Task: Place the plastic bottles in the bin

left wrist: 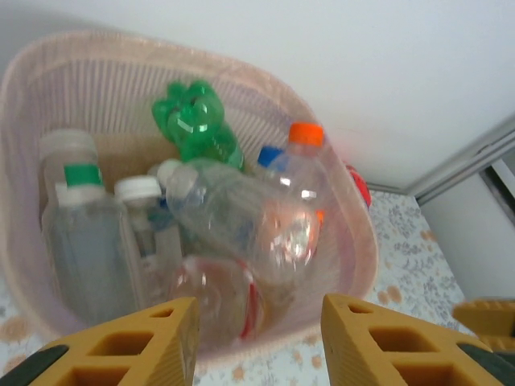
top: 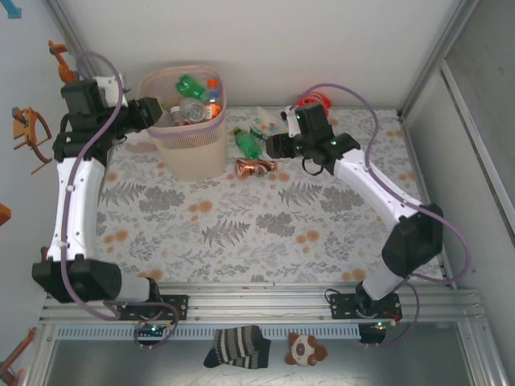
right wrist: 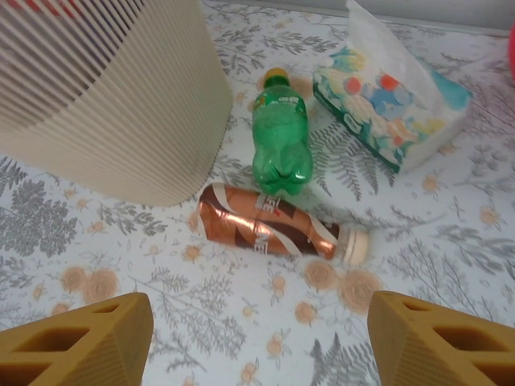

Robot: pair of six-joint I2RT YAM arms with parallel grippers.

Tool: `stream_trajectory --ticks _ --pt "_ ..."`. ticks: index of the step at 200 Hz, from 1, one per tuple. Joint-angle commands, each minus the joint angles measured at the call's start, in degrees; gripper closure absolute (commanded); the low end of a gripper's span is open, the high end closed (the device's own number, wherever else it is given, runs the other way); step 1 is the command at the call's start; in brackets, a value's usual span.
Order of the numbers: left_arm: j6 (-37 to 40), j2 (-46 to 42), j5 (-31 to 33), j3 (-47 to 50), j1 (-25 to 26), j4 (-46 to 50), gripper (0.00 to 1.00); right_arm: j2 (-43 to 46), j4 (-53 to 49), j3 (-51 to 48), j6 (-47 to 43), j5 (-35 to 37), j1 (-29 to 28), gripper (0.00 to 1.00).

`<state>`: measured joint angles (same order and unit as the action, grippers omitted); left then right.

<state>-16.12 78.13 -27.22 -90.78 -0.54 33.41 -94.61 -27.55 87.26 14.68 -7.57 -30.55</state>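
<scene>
The pale pink bin (top: 189, 149) stands at the back left and holds several plastic bottles, among them a green one (left wrist: 197, 121), an orange-capped clear one (left wrist: 296, 173) and a blurred clear one (left wrist: 241, 221) lying on top. My left gripper (left wrist: 257, 346) hangs over the bin's near rim (left wrist: 354, 241), open, with nothing between its fingers; from above it (top: 153, 114) sits at the bin's left edge. A green bottle (right wrist: 282, 137) and a copper-wrapped bottle (right wrist: 278, 229) lie on the table right of the bin. My right gripper (right wrist: 257, 346) hovers open just short of the copper bottle.
A flat patterned packet (right wrist: 394, 104) lies beyond the green bottle, close to its right. A red round toy (top: 318, 100) sits at the back behind the right arm. The bin wall (right wrist: 113, 96) stands close to the left of the two bottles. Floral cloth covers the table.
</scene>
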Motion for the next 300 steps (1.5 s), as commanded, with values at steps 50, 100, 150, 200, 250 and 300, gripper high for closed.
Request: stream_trajectory --ticks 50,100,150,200,250,300 --pt "-2.07 -16.05 1.10 15.72 -0.53 -1.90 0.51 -19.74 1.73 16.76 -3.60 -4.58 0.84 0.28" --pt "-4.83 -21.25 1.44 22.59 -0.59 -0.89 0.48 -32.62 2.40 25.85 -6.60 -4.25 1.10 0.23" --pt "-6.03 -23.82 1.64 25.31 -0.52 0.38 0.48 -42.50 2.39 33.97 -7.37 -1.46 1.36 0.15" --pt "-6.63 -25.02 1.91 26.75 -0.52 0.94 0.48 -49.33 0.90 39.81 -5.79 -3.78 1.45 0.17" --pt "-7.08 -25.92 1.98 27.85 -0.52 1.13 0.47 -52.34 2.12 40.29 -3.65 -5.37 1.45 0.23" --pt "-6.91 -26.34 2.00 27.85 -0.52 1.74 0.47 -51.20 2.94 39.74 -2.77 -5.78 1.45 0.33"
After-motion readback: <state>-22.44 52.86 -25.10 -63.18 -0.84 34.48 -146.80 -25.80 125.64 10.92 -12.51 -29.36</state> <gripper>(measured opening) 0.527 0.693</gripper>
